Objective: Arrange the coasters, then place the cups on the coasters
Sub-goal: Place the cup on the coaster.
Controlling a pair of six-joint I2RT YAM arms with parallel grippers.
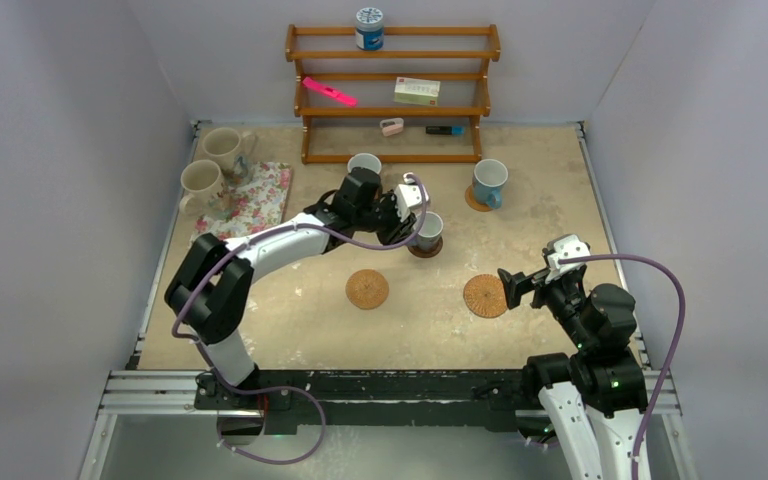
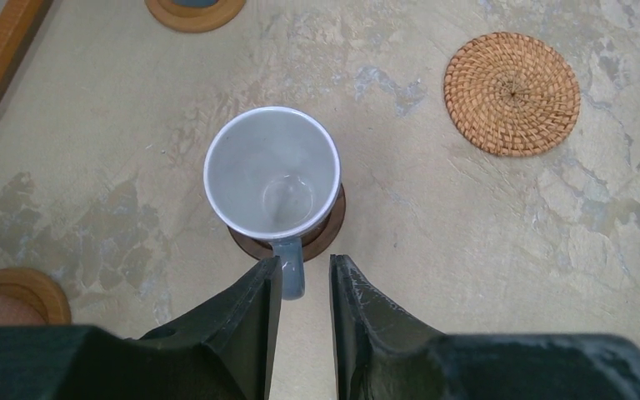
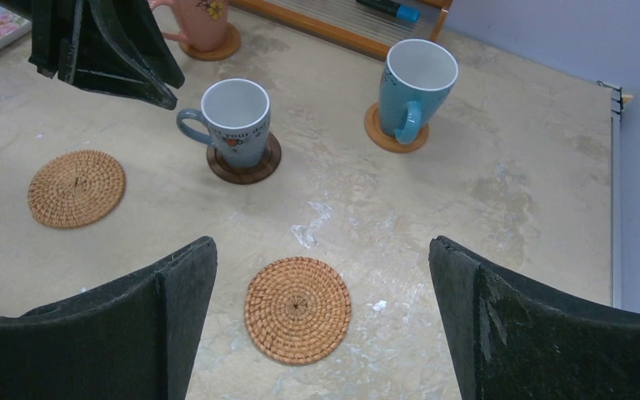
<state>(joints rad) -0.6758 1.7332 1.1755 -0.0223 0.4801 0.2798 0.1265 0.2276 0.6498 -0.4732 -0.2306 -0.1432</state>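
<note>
Left wrist | grey-blue mug empty, on dark coaster | left fingers narrow | right fingers wide

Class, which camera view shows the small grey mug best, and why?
The right wrist view: the grey mug stands whole and unblocked, showing side, handle, print and the dark coaster under it. The left wrist view looks straight down into it, hiding the side. The top view shows it small, from above.

Top edge cuts off the pinkish cup.
</note>
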